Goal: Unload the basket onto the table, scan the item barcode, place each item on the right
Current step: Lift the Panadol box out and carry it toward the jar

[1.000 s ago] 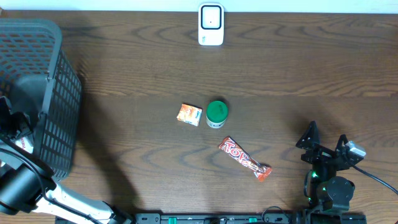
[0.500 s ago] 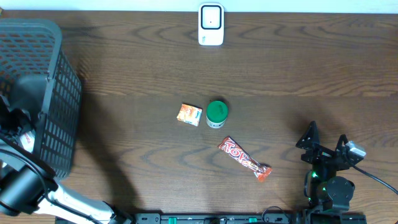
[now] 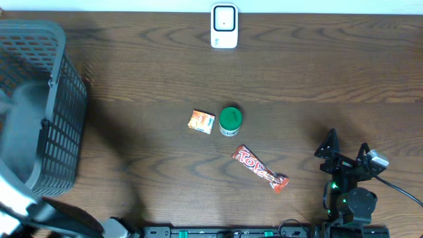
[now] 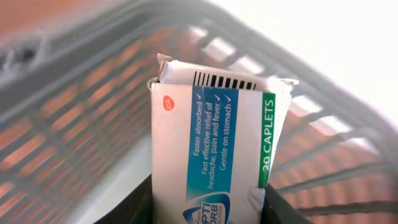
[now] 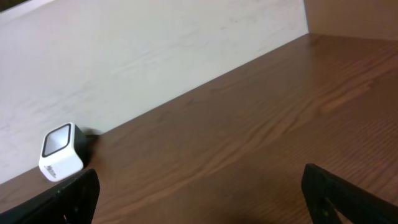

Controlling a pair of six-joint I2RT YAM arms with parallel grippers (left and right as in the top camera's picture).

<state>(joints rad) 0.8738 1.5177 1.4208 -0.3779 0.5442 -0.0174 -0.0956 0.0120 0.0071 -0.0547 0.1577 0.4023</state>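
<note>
**Pick-up step.** The left hand (image 4: pixel 211 208) pinches the caplet box (image 4: pixel 214 143), barcode (image 4: pixel 225 81) uppermost, at the basket (image 4: pixel 74 93). The right hand (image 3: pixel 346 153) rests spread. The next move probably calls for lifting the box clear and presenting the barcode to the scanner (image 3: pixel 224 26) across the tabletop (image 3: pixel 297 73).

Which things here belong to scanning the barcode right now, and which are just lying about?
Belonging to the job: caplet box, its barcode, white scanner.
Lying about: orange packet, green-lidded tub, chocolate bar, grey basket.
</note>
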